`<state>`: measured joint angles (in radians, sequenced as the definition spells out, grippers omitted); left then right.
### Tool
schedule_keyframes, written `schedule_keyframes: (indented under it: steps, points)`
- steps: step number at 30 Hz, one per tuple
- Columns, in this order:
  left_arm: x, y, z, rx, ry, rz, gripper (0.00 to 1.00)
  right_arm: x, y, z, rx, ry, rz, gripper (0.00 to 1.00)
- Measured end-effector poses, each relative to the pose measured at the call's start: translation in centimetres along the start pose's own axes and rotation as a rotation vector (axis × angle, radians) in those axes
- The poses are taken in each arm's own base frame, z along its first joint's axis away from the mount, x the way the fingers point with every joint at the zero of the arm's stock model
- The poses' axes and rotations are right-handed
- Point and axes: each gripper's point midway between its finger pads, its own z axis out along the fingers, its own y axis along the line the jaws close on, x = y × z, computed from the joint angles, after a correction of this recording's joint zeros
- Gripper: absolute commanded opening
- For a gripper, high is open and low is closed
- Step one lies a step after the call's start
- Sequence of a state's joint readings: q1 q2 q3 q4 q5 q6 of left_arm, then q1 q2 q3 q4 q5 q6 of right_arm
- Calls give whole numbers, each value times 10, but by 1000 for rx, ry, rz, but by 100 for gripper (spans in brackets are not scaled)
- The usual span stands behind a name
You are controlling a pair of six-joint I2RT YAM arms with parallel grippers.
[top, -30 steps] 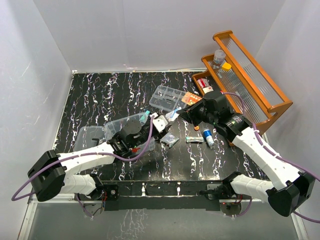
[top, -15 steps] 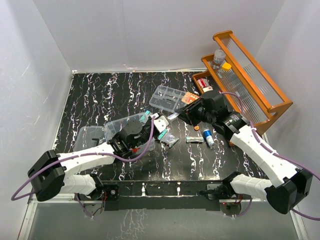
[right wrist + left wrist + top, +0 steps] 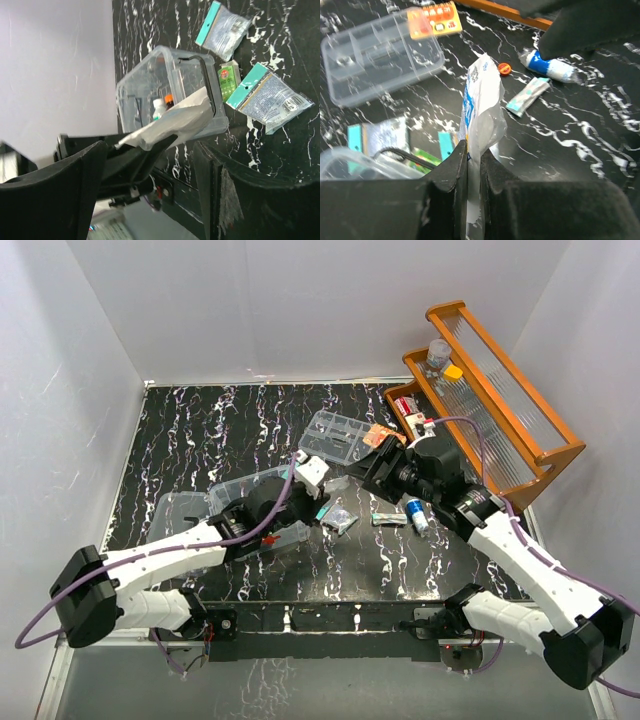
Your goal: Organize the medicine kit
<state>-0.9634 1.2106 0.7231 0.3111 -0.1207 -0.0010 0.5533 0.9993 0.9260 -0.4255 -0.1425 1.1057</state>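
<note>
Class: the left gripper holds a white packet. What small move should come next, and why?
Probably carry the white packet over the medicine kit and lower it in: the left gripper is shut on it, and the kit beside it already holds bottles.

The medicine kit [image 3: 150, 75], a clear box, sits near the middle on the black marbled table [image 3: 150, 20]. Its black handle [image 3: 206, 80] lies along its 3 o'clock side. Inside stands a small white bottle [image 3: 159, 107], beside what may be an orange cap. From 7 o'clock the left gripper [image 3: 157, 142] pinches a crumpled white packet [image 3: 182, 117] across the box's 6 o'clock side. A teal-topped sachet [image 3: 227, 30] lies at 1 o'clock and a second sachet [image 3: 270, 97] at 3 o'clock, with a green carton [image 3: 229, 80] between them. The right gripper [image 3: 152, 170] is spread wide, its blurred fingers [image 3: 55, 195] at 5 and 7 o'clock.
</note>
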Motion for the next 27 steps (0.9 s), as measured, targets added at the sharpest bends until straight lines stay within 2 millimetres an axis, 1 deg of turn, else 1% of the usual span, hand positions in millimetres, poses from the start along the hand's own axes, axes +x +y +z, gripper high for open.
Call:
schedule_keyframes:
  steps: [3,6,9,12,14,17,18,21,24,27]
  points:
    - [-1,-3,-12,3,43,-126,0,10,5,-3,-65,47,-91,65]
    - [-8,-2,-23,-1,72,-233,0,21,4,-3,-132,81,-141,64]
    - [-14,9,-34,-40,102,-345,0,34,-3,-2,-201,106,-169,63]
    - [-11,27,-47,-110,146,-464,0,43,-10,-1,-253,114,-207,63]
    - [-8,39,-58,-163,161,-532,0,43,-8,-4,-297,92,-244,63]
    - [0,60,-81,-271,175,-618,1,37,4,-11,-372,37,-309,63]
    - [1,65,-89,-305,175,-637,1,33,12,-14,-405,10,-338,63]
    - [-2,75,-105,-382,161,-678,1,29,16,-13,-423,-11,-364,62]
    - [-1,83,-112,-443,158,-716,1,27,13,-6,-413,-20,-382,61]
    - [12,85,-109,-479,205,-735,0,25,9,-1,-393,-28,-395,60]
